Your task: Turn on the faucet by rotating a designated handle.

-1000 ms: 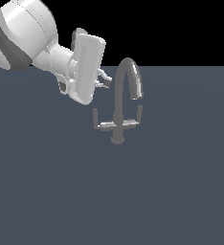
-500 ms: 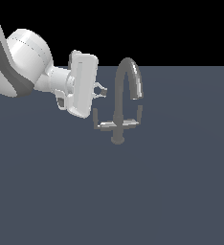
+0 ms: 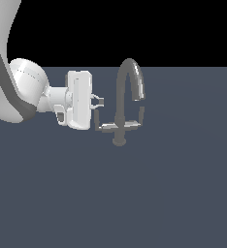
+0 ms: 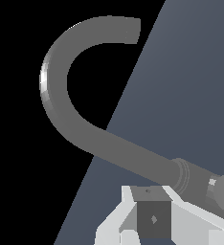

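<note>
The grey faucet (image 3: 119,121) stands mid-scene, its gooseneck spout (image 3: 130,68) curving down toward the exterior view's right. The handle (image 3: 105,127) is the thin crossbar lever on the exterior view's left, with an upturned tip. My gripper (image 3: 99,101) reaches in level from that side. Its fingertips are just above the handle's upturned tip and close beside the spout's stem, with a small gap to the handle. The fingers look shut with nothing between them. In the wrist view the spout (image 4: 61,110) arches past my gripper (image 4: 152,216); part of the handle shows at the right edge.
The twin lever (image 3: 136,122) sticks out on the spout-tip side. The faucet's round base (image 3: 119,142) sits on a flat dark grey surface (image 3: 159,193). My white arm (image 3: 18,92) fills the upper part of the exterior view's left.
My arm has swung down and levelled out. The gripper now points sideways at the faucet, lower and nearer the handle's tip. The faucet's levers have not moved.
</note>
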`<action>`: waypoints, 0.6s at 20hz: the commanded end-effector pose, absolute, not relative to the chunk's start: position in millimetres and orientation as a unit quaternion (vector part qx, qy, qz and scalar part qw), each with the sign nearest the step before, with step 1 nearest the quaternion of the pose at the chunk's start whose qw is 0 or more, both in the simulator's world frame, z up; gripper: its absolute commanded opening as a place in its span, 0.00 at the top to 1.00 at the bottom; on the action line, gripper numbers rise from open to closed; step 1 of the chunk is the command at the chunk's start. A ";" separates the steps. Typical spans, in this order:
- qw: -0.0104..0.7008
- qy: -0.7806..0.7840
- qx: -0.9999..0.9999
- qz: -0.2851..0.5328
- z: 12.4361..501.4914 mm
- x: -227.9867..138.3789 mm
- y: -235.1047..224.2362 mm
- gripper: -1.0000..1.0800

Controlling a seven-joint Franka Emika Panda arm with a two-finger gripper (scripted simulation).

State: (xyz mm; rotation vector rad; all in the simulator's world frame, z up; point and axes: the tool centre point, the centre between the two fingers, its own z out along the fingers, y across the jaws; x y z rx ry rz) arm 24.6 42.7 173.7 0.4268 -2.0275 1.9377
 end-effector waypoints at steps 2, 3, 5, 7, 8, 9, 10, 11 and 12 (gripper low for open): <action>0.176 -0.675 0.194 0.689 161.6 29.8 49.2 1.00; 0.183 -0.667 0.206 0.692 158.3 31.1 51.0 1.00; 0.196 -0.650 0.227 0.699 152.3 33.5 54.4 1.00; 0.207 -0.634 0.245 0.704 147.0 35.4 57.4 1.00; 0.212 -0.627 0.253 0.706 144.7 36.3 58.8 1.00; 0.216 -0.620 0.260 0.708 142.4 37.1 60.1 1.00; 0.220 -0.614 0.267 0.709 140.4 37.8 61.4 1.00; 0.224 -0.608 0.273 0.711 138.5 38.4 62.5 1.00; 0.228 -0.603 0.278 0.712 136.9 39.0 63.5 1.00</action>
